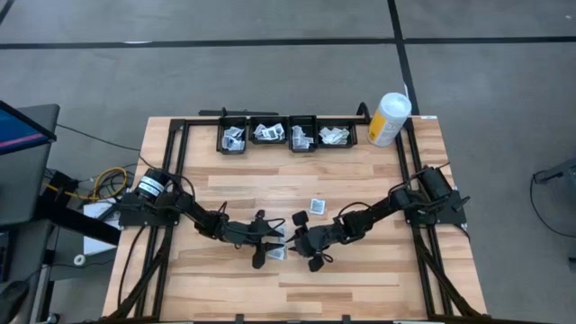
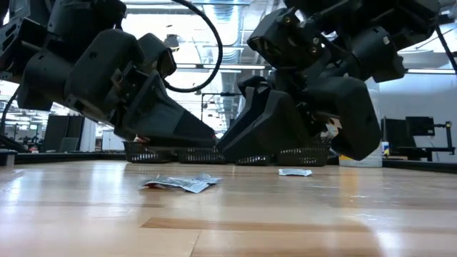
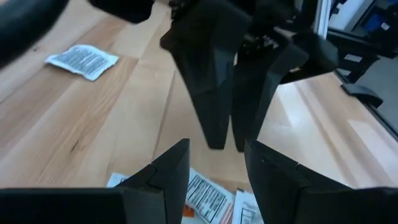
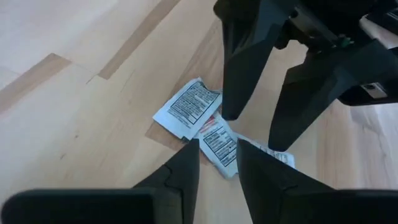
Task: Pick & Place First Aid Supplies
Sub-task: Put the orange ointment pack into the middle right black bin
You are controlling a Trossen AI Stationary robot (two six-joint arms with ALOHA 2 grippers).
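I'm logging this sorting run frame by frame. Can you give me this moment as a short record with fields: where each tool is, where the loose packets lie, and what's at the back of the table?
left tool: low over mid-table, open, facing the right one
right tool: opposite it, tips apart, holding nothing
packet pile: flat on the wood between the two tools
single packet: alone on the wood, nearer the bins
bins: four black in a row at the back edge, packets inside
canister: white and yellow, right of the bins

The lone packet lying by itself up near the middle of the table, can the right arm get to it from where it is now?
Probably yes. The lone packet lies flat on bare wood beside the right arm, with nothing over it. The right gripper is down at the packet pile, facing the left gripper.
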